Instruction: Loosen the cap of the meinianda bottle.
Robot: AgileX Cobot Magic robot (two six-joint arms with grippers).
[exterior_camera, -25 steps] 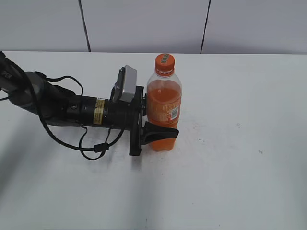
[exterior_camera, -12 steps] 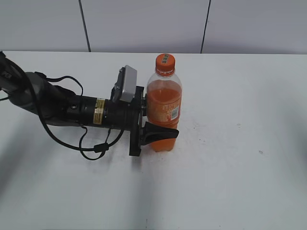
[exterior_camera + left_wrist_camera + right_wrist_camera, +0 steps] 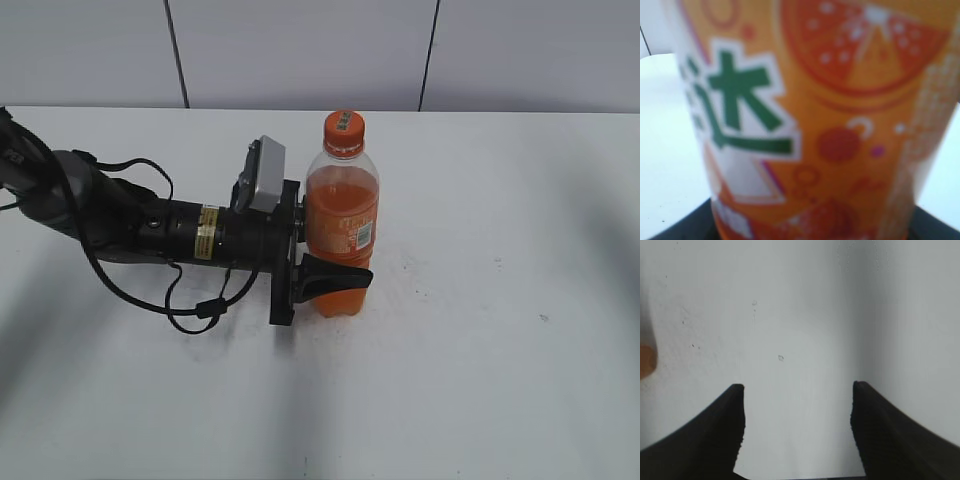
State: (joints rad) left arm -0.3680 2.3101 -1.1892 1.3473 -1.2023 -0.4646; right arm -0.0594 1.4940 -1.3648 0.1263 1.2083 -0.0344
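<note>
The meinianda bottle point(image 3: 341, 235) stands upright on the white table point(image 3: 480, 330), filled with orange drink, its label showing a white barcode patch. Its orange cap point(image 3: 342, 130) sits on top, free of any gripper. My left gripper point(image 3: 340, 262) reaches in from the left and is shut on the bottle's lower body; one black finger point(image 3: 335, 277) wraps the front, the other is hidden behind. In the left wrist view the label point(image 3: 810, 120) fills the frame, blurred. My right gripper point(image 3: 797, 390) is open and empty over bare table; it is outside the exterior view.
The left arm point(image 3: 150, 230) with its cables lies across the table's left side. A grey panelled wall point(image 3: 300, 50) runs behind the table. A small orange patch point(image 3: 646, 361) shows at the left edge of the right wrist view.
</note>
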